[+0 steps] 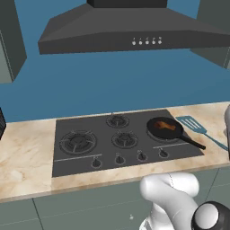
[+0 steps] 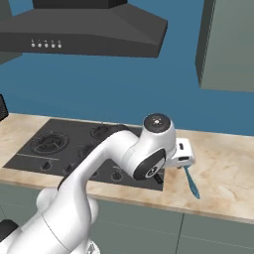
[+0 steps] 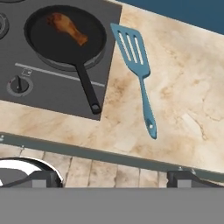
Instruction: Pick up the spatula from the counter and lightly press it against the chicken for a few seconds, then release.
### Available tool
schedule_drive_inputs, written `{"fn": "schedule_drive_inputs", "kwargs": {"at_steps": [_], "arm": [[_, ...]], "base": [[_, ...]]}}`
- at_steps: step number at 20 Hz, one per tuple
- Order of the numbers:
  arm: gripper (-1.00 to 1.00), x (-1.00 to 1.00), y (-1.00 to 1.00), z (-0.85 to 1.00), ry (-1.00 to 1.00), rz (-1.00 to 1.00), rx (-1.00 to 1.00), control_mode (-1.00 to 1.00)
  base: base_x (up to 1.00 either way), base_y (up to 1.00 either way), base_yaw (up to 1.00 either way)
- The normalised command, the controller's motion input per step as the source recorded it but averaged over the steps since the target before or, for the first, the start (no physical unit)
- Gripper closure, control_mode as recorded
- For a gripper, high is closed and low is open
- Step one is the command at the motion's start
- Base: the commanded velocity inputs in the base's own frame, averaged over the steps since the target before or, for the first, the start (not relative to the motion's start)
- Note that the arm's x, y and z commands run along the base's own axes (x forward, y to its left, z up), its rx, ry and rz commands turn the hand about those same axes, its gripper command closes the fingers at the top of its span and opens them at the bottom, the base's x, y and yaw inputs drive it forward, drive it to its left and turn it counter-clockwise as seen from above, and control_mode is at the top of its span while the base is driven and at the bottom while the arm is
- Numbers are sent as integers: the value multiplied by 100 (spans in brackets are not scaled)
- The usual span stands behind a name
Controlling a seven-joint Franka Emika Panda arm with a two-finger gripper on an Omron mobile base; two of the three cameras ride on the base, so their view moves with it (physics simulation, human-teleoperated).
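Counter (image 3: 188,87): marble, cooktop (image 3: 48,87) set into it. Pan (image 3: 48,43) sits on the near right burner, handle toward the counter's front edge. Spatula (image 3: 142,87) lies flat on bare counter just right of the cooktop, apart from the pan. It looks light, stiff and thin. Best grab is across the narrow handle about mid-length; it may pivot in the jaws when pressed. Long axis runs roughly front to back: slotted blade toward the wall, handle tip toward the front edge. Chicken (image 3: 68,27) lies in the pan. Gripper (image 3: 114,180) hovers above the front edge, jaws wide apart, nothing between them.
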Motion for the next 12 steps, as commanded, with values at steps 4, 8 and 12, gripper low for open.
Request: {"fn": "schedule_drive_inputs", "kwargs": {"at_steps": [4, 8, 12], "arm": [[-100, 0, -14, -23, 0, 4, 0, -100], [-100, 1, -16, -14, 0, 4, 0, -100], [-100, 7, -16, -12, 0, 4, 0, -100]], "base": [[0, 0, 0], [0, 0, 0], [0, 0, 0]]}}
